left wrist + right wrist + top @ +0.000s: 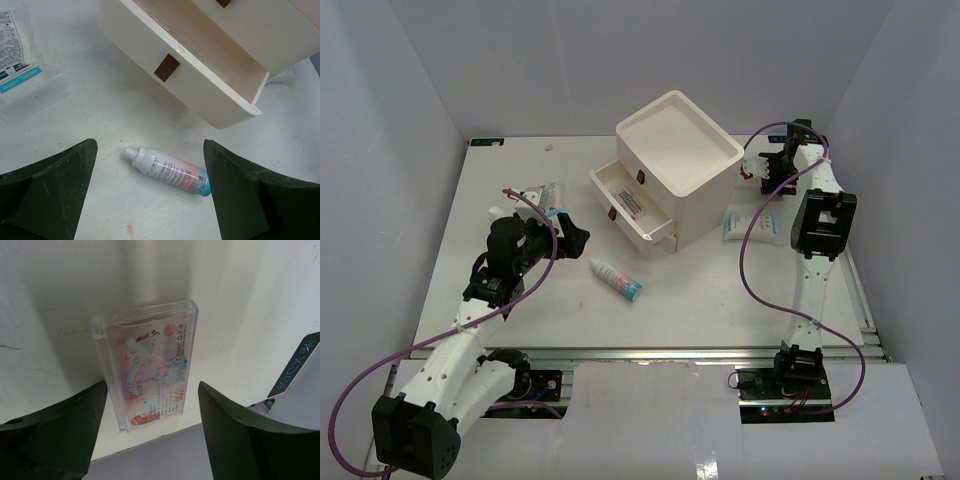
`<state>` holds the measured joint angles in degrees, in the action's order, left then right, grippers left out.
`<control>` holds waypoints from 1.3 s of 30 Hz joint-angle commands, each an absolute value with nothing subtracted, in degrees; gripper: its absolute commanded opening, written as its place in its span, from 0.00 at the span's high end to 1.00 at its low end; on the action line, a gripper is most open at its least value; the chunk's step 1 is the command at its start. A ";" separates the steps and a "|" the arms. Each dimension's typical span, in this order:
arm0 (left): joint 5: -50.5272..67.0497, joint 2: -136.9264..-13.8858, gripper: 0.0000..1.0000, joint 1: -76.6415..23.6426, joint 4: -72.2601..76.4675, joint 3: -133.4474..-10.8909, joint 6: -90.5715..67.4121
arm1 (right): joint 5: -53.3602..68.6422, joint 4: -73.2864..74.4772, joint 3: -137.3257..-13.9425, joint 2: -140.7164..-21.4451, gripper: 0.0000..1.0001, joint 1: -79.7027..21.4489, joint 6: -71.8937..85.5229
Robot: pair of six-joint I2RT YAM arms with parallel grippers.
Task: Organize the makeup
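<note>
A white tube with a teal end point(616, 279) lies on the table in front of the cream drawer box point(680, 160). In the left wrist view the tube point(167, 171) lies between my open left gripper's point(150, 148) jaws, below them and untouched. My left gripper point(575, 229) hovers left of the tube. My right gripper point(762, 166) is open at the far right, beside the box. It hangs over a flat clear case with pink print point(147, 362) near the table's edge. No sponges are in view.
The box's lower drawer point(200, 65) stands pulled open toward the left. A clear pack with teal print point(17, 55) lies at the far left point(542, 193). A blue-print sachet lies right of the box.
</note>
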<state>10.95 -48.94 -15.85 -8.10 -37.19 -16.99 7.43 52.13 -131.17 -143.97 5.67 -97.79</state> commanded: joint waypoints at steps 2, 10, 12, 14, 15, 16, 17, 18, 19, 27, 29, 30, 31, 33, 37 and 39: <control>11.69 -48.78 0.02 -15.38 -6.94 -37.10 -16.96 | 4.73 56.90 -130.85 -144.45 0.25 5.89 -102.66; 12.22 -48.65 0.02 -15.38 -6.94 -37.18 -17.05 | 5.97 58.31 -124.37 -139.31 0.30 5.76 -102.26; 12.29 -48.45 0.02 -15.38 -6.94 -37.18 -17.05 | 6.53 58.75 -122.39 -137.70 0.31 5.64 -101.83; 12.42 -48.43 0.02 -15.38 -7.03 -37.09 -17.05 | 7.40 59.03 -120.60 -136.68 0.32 5.54 -100.97; 12.48 -48.43 0.02 -15.38 -7.03 -37.09 -17.05 | 7.82 59.15 -120.06 -136.14 0.32 5.54 -100.54; 12.48 -48.37 0.02 -15.38 -7.09 -37.15 -17.11 | 8.01 59.40 -119.87 -135.71 0.32 5.54 -100.11; 12.48 -48.31 0.02 -15.41 -7.12 -37.18 -17.14 | 8.45 59.62 -119.74 -135.32 0.33 5.54 -99.69; 12.48 -48.26 0.02 -15.46 -7.12 -37.18 -17.14 | 9.06 59.83 -119.63 -134.96 0.33 5.54 -99.28; 12.52 -48.21 0.02 -15.43 -7.08 -37.18 -17.10 | 9.33 59.81 -119.82 -134.88 0.33 5.54 -98.72; 12.74 -48.00 0.02 -15.38 -7.12 -37.10 -17.14 | 12.96 58.31 -120.85 -132.62 0.30 5.47 -91.14; 12.95 -47.72 0.02 -15.38 -7.12 -37.16 -17.14 | 13.01 58.36 -120.15 -131.66 0.30 5.45 -90.94; 13.01 -47.63 0.02 -15.38 -7.12 -37.18 -17.15 | 12.98 58.10 -120.08 -131.39 0.29 5.48 -90.51; 13.01 -47.60 0.02 -15.38 -7.12 -37.18 -17.18 | 12.92 57.58 -120.28 -131.36 0.29 5.54 -89.75; 13.04 -47.52 0.02 -15.38 -7.12 -37.18 -17.20 | 13.07 56.28 -120.94 -131.37 0.27 5.68 -87.98; 13.18 -47.35 0.02 -15.40 -7.12 -37.09 -17.14 | 14.04 52.59 -122.97 -132.15 0.19 5.98 -84.07; 13.18 -47.29 0.02 -15.43 -7.16 -37.13 -17.14 | 13.59 51.83 -123.83 -133.05 0.14 6.02 -83.46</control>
